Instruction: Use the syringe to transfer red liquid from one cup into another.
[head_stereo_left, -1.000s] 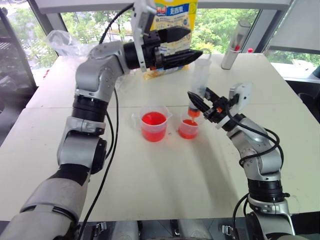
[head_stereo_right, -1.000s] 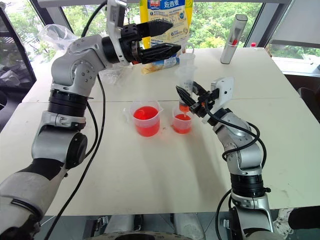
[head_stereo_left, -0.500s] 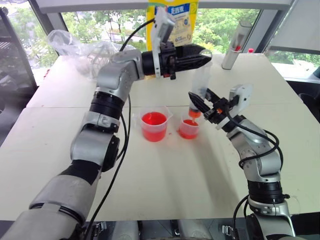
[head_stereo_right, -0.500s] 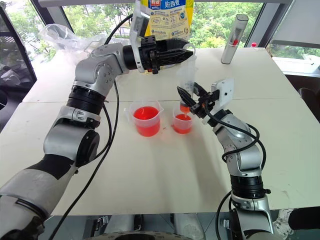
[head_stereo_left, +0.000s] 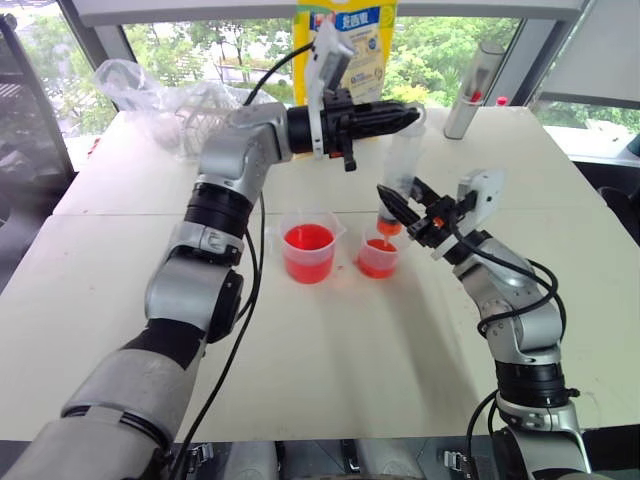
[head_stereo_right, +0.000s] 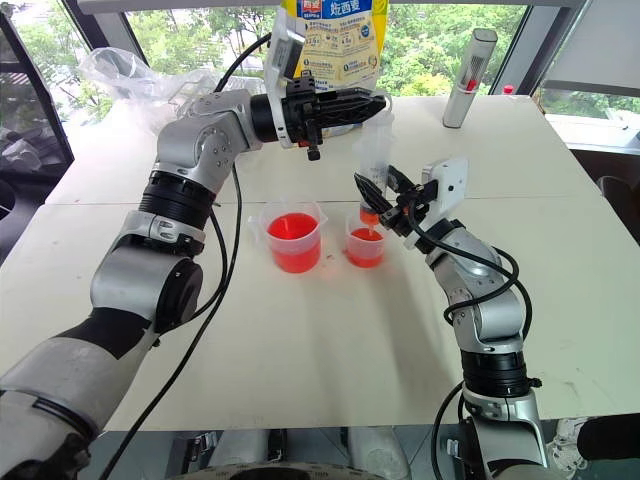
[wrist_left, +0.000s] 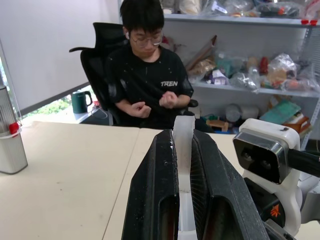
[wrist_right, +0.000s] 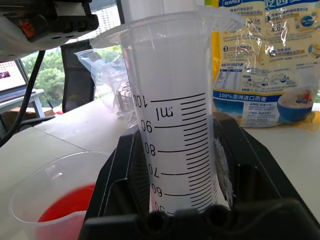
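Left gripper (head_stereo_left: 405, 117): pressed together on the white plunger top (wrist_left: 183, 131) of the syringe
Right gripper (head_stereo_left: 400, 205): clamped round the large clear graduated plastic syringe (head_stereo_left: 401, 165), upright, orange-red tip in the smaller cup
Smaller clear flared cup (head_stereo_left: 377, 256): holding some red liquid (head_stereo_left: 377, 262)
Wider clear beaker (head_stereo_left: 308, 246): at 9 o'clock beside it, part full
Progress: mid-transfer, plunger stroke pending

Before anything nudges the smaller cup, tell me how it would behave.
The smaller cup looks thin, clear plastic, so probably light and easily slid. It seems narrow and part full of red liquid, so a hard sideways knock would likely slosh or tip it.
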